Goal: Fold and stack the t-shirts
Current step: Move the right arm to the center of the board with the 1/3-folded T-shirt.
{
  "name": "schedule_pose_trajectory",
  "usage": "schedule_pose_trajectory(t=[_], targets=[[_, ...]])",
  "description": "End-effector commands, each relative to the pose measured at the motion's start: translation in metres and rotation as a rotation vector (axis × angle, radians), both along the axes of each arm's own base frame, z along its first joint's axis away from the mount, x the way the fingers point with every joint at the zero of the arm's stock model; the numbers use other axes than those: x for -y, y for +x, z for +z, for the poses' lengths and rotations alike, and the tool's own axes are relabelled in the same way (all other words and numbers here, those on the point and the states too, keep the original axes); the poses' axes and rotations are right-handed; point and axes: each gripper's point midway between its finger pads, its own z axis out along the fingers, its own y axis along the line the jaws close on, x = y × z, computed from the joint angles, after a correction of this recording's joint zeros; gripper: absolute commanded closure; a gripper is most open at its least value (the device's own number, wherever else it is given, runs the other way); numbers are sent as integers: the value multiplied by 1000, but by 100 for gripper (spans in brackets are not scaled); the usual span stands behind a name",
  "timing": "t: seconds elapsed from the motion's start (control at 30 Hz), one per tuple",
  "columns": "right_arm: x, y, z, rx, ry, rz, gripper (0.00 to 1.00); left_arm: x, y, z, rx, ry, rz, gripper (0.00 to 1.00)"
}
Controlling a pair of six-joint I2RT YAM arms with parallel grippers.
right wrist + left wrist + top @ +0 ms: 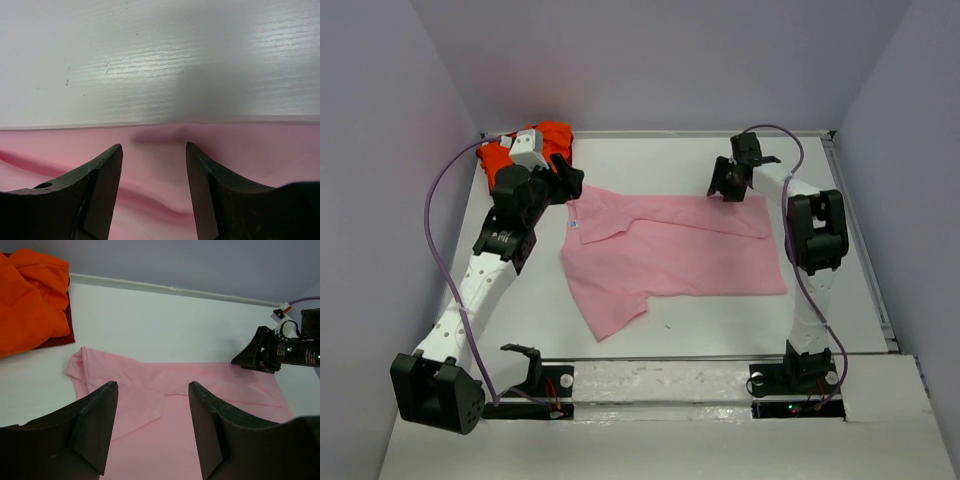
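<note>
A light pink t-shirt [680,250] lies spread on the white table, partly folded, one sleeve pointing to the near left. A crumpled orange-red t-shirt [552,135] is bunched in the far left corner. My left gripper [570,185] is open above the pink shirt's far left corner, nothing between its fingers. In the left wrist view the left gripper [152,386] looks down on the pink cloth [175,405], the orange-red shirt [30,300] at upper left. My right gripper [725,187] is open over the shirt's far right edge. In the right wrist view the right gripper [153,146] straddles the pink hem [155,135].
Grey-lilac walls close in the table [650,155] on the left, back and right. A purple cable [440,200] loops beside the left arm. A dark red patch [67,335] shows under the orange-red shirt. Bare white table [150,60] lies beyond the pink hem.
</note>
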Motion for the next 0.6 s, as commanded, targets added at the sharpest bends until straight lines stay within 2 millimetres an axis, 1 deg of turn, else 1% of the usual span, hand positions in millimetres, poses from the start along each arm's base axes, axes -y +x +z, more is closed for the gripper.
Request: schedule_pose_trajectory(t=[0.0, 0.03, 0.07, 0.1, 0.17, 0.27, 0.43, 0.47, 0.57], targets=[[6, 10, 21, 53, -8, -14, 41, 1, -3, 20, 74, -1, -5, 32], [7, 12, 19, 54, -23, -6, 40, 1, -2, 21, 78, 0, -4, 32], [9, 9, 12, 29, -37, -1, 41, 0, -2, 21, 77, 4, -1, 32], [10, 11, 15, 38, -42, 2, 41, 0, -2, 21, 77, 5, -1, 32], [14, 10, 10, 30, -62, -17, 41, 0, -4, 22, 81, 1, -2, 32], [19, 15, 7, 39, -86, -35, 40, -1, -6, 23, 84, -1, -2, 32], [17, 28, 13, 82, -82, -33, 40, -2, -7, 29, 92, -4, -4, 32], [21, 32, 17, 97, -102, -52, 40, -1, -8, 30, 95, -5, -5, 32], [18, 38, 22, 129, -87, -39, 40, -3, -11, 33, 110, -7, 1, 32]])
